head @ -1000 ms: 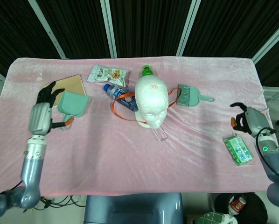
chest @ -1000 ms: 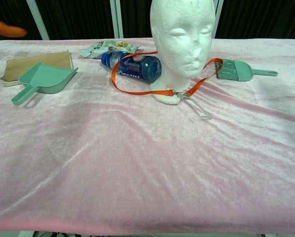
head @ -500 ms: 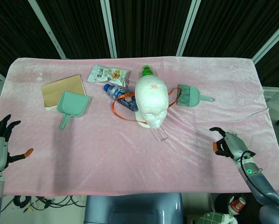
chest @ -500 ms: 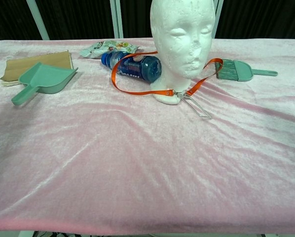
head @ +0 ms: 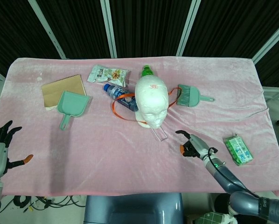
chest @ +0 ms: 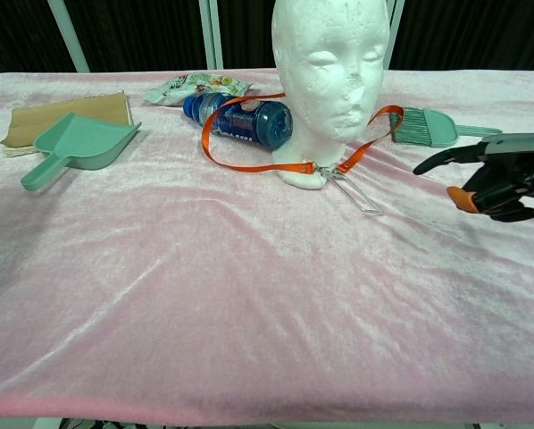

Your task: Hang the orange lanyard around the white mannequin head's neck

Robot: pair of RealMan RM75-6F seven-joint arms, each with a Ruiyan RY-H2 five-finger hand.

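Note:
The white mannequin head point(head: 151, 103) point(chest: 331, 71) stands upright mid-table. The orange lanyard point(head: 117, 111) point(chest: 249, 164) runs round its neck at the base; one loop lies over a blue bottle point(head: 121, 97) point(chest: 249, 121), and its metal clip and clear badge holder point(chest: 356, 193) lie in front. My right hand point(head: 191, 145) point(chest: 497, 177) hovers low over the cloth, right of the head and in front of it, fingers apart and holding nothing. Over the table's front left corner, my left hand point(head: 0, 148) has its fingers spread and holds nothing; the chest view does not show it.
A teal dustpan point(head: 72, 104) point(chest: 75, 143) and a brown notebook point(head: 60, 87) lie at the left. A snack packet point(head: 108, 73) and a green bottle point(head: 147, 71) sit behind the head, a teal brush point(head: 191, 95) point(chest: 432, 126) to its right, and a green packet point(head: 238, 149) near the right edge.
My right hand has swept in from the right edge toward the mannequin head, now entering the chest view. My left hand dropped from the dustpan to the front left corner and has settled there.

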